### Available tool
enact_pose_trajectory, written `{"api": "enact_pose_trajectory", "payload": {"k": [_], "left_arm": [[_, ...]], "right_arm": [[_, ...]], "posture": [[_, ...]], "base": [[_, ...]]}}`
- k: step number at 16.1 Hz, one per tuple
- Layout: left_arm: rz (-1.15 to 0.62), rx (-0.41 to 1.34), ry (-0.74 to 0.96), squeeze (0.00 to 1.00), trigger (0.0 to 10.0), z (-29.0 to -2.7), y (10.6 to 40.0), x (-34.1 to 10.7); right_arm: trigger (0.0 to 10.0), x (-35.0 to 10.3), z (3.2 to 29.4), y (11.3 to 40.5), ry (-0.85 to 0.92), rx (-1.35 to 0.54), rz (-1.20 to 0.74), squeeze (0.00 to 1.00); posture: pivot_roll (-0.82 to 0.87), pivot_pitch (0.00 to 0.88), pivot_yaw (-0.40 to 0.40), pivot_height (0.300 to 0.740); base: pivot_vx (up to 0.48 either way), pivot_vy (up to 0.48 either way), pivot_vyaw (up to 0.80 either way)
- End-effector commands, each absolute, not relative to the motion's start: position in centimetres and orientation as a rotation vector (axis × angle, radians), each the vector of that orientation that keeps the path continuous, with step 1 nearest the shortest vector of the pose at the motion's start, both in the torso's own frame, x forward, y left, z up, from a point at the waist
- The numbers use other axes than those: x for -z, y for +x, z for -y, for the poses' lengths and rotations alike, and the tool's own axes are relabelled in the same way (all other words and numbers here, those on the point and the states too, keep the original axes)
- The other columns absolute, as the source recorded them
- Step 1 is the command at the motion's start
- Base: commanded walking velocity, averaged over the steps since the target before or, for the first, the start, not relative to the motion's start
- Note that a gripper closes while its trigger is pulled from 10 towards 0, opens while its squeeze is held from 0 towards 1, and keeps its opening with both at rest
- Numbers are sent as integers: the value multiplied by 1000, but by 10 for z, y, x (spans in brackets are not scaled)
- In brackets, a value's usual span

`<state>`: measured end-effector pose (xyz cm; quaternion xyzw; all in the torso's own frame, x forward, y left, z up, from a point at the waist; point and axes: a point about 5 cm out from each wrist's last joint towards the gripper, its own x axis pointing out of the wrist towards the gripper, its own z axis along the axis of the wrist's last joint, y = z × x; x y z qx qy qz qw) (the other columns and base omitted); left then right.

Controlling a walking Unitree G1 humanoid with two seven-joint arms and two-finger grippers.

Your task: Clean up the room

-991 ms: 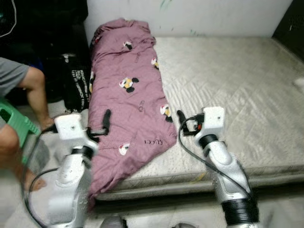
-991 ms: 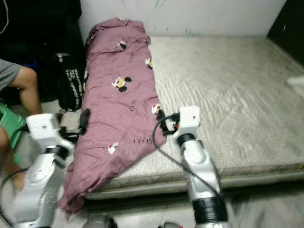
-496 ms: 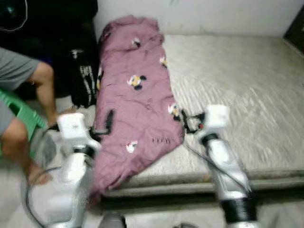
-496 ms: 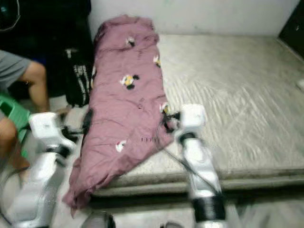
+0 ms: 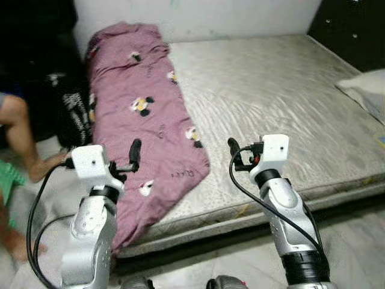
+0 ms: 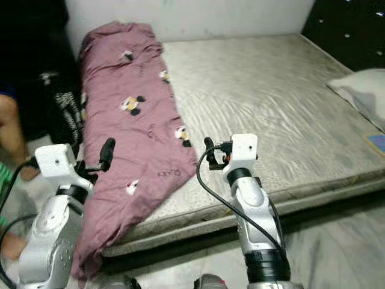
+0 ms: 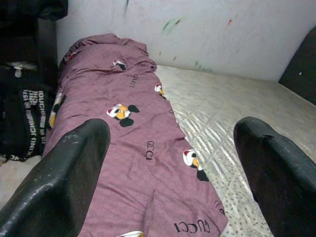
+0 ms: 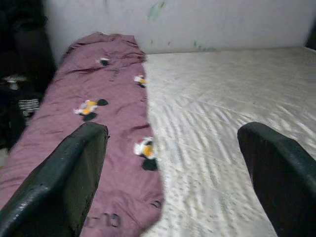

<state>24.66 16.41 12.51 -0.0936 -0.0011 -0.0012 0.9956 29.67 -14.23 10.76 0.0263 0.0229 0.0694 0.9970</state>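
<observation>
The robot stands at the long side of the bed, both arms raised and nothing in hand yet, so this reads as the approach step, squaring up before a first grab. The purple blanket runs from the upper left of the frame down to the lower centre-left, lying along the left side of the mattress with its lower end spilling over the edge toward the floor.

The left gripper hovers above the blanket's lower part, jaws spread wide and empty. The right gripper hangs over the bare mattress just beside the blanket's edge, jaws likewise wide apart and holding nothing.

Next move, as I judge it: turn further right, toward the pillow end of the bed, with both grippers still raised and empty.

Writing: the blanket carries "GUCCI" lettering near its lower corner, among cartoon mouse heads. A black bag at the left edge bears white print, too small to read surely. A pillow sits at the right edge, a person's leg at the left.
</observation>
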Motion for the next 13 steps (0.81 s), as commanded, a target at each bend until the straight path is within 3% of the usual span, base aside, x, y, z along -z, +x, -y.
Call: {"api": "enact_pose_trajectory", "payload": {"k": [1, 5, 13], "left_arm": [[9, -15, -178, 0, 10000, -167, 246, -127], [2, -9, -212, 0, 10000, -169, 243, -129], [16, -174, -73, 0, 10000, -193, 231, -126]], "right_arm": [[10000, -107, 144, 298, 53, -124, -57, 0], [10000, -108, 144, 298, 53, -120, -55, 0], [10000, -107, 147, 297, 54, -104, -62, 0]], "posture": [[-26, 9, -26, 740], [-25, 22, -24, 740], [-22, 32, -23, 740]], "base": [[0, 0, -800], [0, 0, -800], [0, 0, -800]]}}
